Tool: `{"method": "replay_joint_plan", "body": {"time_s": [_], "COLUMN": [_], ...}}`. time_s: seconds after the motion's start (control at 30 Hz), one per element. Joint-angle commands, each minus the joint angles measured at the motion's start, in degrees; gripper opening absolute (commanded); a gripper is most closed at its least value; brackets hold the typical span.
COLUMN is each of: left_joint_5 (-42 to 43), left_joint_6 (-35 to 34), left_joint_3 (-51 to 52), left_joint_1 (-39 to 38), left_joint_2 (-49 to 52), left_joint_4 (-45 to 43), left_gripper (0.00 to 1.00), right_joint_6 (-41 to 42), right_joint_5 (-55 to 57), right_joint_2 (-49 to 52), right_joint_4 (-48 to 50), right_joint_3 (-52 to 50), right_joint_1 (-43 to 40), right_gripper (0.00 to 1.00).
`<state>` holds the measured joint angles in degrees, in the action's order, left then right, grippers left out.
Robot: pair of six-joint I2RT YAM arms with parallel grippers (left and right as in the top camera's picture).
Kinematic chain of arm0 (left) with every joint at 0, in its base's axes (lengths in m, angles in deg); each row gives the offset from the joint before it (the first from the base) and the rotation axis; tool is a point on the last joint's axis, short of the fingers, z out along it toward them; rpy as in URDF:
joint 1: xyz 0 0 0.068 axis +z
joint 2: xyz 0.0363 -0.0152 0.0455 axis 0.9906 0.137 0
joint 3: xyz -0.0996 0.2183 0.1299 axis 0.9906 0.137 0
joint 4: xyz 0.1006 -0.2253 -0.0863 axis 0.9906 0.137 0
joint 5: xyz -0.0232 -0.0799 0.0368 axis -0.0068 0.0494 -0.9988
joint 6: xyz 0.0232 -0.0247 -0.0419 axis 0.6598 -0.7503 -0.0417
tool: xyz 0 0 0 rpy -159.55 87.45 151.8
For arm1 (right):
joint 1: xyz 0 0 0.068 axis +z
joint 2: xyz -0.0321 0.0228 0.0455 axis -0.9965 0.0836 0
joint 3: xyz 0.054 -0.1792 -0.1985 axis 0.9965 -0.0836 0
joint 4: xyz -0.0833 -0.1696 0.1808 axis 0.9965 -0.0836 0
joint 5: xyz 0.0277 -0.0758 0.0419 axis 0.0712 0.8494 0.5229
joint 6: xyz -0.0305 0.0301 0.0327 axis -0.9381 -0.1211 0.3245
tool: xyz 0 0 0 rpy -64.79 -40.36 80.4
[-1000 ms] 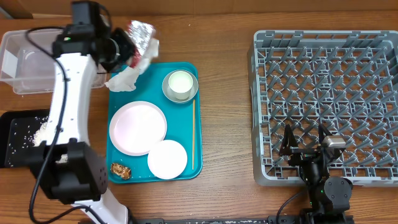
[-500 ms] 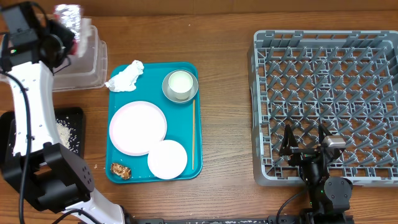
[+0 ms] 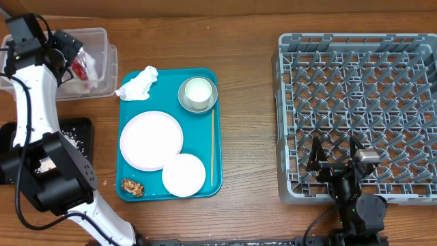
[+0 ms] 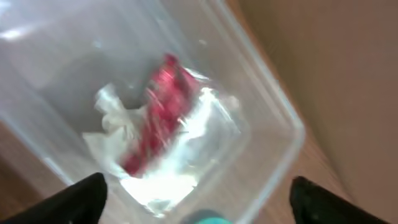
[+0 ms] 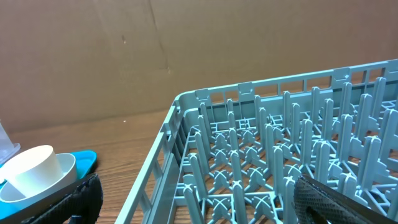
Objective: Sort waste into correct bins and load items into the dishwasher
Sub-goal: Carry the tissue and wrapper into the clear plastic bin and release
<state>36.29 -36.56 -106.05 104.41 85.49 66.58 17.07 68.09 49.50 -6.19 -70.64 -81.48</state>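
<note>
The red-and-white wrapper [image 3: 82,67] [image 4: 163,112] lies inside the clear tub [image 3: 104,48] [image 4: 273,106] at the back left. My left gripper [image 3: 68,49] [image 4: 199,200] hangs open just above it, holding nothing. The crumpled napkin [image 3: 138,83] rests on the teal tray's back left corner. Beside it on the tray are the plate [image 3: 151,140], the small bowl [image 3: 184,175], the white cup [image 3: 197,91] [image 5: 36,171] standing in the grey-rimmed bowl [image 3: 183,102], and a brown food lump [image 3: 132,186]. My right gripper [image 3: 334,156] [image 5: 205,206] is open over the front edge of the grey dish rack [image 3: 358,113] [image 5: 280,155].
The black tray [image 3: 80,131] with loose rice sits at the left edge, partly hidden by my left arm. A thin wooden stick [image 3: 212,147] lies along the right side of the teal tray [image 3: 213,75]. Bare wood separates the teal tray from the rack.
My left arm swung left from above the teal tray to over the clear tub with the wrapper. Its jaws opened and the wrapper dropped into the tub. The right arm has not moved.
</note>
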Motion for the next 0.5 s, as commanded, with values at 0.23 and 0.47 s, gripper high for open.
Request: {"method": "replay_joint_plan", "body": {"time_s": [0.23,0.47], "left_joint_5": [34.49,21.27], "left_joint_6": [3.78,6.75], "left_joint_3": [-1.20,-1.16], "left_joint_1": [-1.38,-9.51], "left_joint_2": [-8.90,-10.16], "left_joint_4": [0.17,19.63], "left_gripper": [0.93,0.93], "right_joint_6": [-0.37,-0.37], "right_joint_5": [0.76,0.76], "right_joint_2": [-0.57,-0.57], "right_joint_4": [0.42,0.42], "right_joint_3": [-0.59,-0.59], "right_joint_1": [-0.26,-0.26], "right_gripper": [1.00,1.00]}}
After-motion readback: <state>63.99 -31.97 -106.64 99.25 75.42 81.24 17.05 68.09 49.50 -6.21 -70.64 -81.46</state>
